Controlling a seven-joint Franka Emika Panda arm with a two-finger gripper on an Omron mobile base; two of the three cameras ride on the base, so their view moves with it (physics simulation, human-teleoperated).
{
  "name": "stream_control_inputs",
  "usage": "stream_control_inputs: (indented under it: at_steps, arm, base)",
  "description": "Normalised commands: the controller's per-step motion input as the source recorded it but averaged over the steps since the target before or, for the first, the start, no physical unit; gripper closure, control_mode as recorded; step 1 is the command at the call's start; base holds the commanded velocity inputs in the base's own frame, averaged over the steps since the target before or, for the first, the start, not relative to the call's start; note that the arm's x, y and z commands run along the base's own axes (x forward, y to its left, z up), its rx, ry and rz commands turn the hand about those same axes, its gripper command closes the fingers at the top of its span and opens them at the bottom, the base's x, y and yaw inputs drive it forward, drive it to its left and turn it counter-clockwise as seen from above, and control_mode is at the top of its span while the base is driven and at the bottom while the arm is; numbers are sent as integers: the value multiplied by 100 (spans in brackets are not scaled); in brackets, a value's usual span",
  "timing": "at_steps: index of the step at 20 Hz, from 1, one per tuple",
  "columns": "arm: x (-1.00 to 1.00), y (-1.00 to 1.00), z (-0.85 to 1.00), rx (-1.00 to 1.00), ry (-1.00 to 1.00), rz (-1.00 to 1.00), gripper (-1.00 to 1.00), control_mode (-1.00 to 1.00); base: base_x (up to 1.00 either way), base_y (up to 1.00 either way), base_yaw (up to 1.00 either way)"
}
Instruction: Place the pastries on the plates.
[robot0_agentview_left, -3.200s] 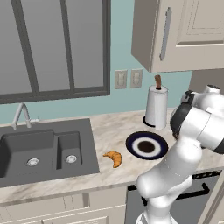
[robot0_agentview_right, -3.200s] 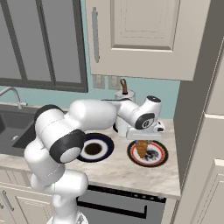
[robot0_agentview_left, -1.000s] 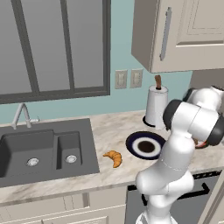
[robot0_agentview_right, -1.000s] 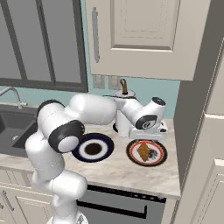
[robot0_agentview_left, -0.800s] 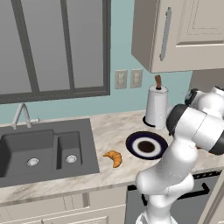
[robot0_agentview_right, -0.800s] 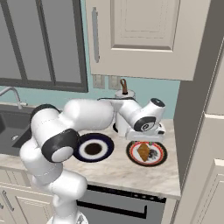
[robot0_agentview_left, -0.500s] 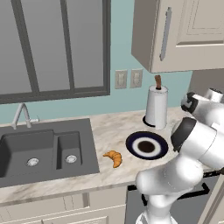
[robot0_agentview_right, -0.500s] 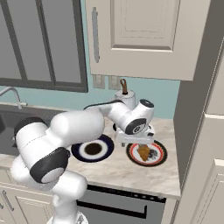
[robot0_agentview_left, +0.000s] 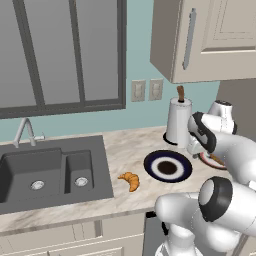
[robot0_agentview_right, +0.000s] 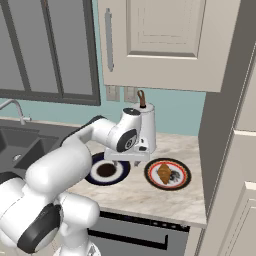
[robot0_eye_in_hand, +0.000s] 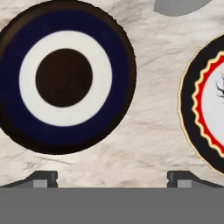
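My fingers (robot0_eye_in_hand: 43, 178) spread wide over bare tabletop (robot0_eye_in_hand: 153, 113); right base camera reveals the brown croissant (robot0_agentview_right: 164, 173) on the red-rimmed plate (robot0_agentview_right: 183, 183), at 3 o'clock of the navy plate (robot0_agentview_right: 92, 176).

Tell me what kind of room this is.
Most likely a home kitchen, rendered in simulation: a dark double sink with a faucet set in a marble counter, wall cabinets above, and a paper towel holder.
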Motion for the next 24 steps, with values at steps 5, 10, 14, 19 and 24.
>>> stream_control_inputs:
  at_steps: [5, 10, 14, 19, 24]
  arm:
    - [-20, 60, 14, -5, 0, -11, -100, -100]
    - [-13, 63, 3, -2, 1, -11, -100, -100]
    - [0, 59, 0, 0, 3, -9, -100, -100]
    - [0, 72, 0, 0, 0, -2, -100, -100]
    - [0, 82, 0, 0, 0, 0, -100, -100]
  base:
    - [0, 0, 0]
    - [0, 0, 0]
    - [0, 0, 0]
    - [0, 0, 0]
    - [0, 0, 0]
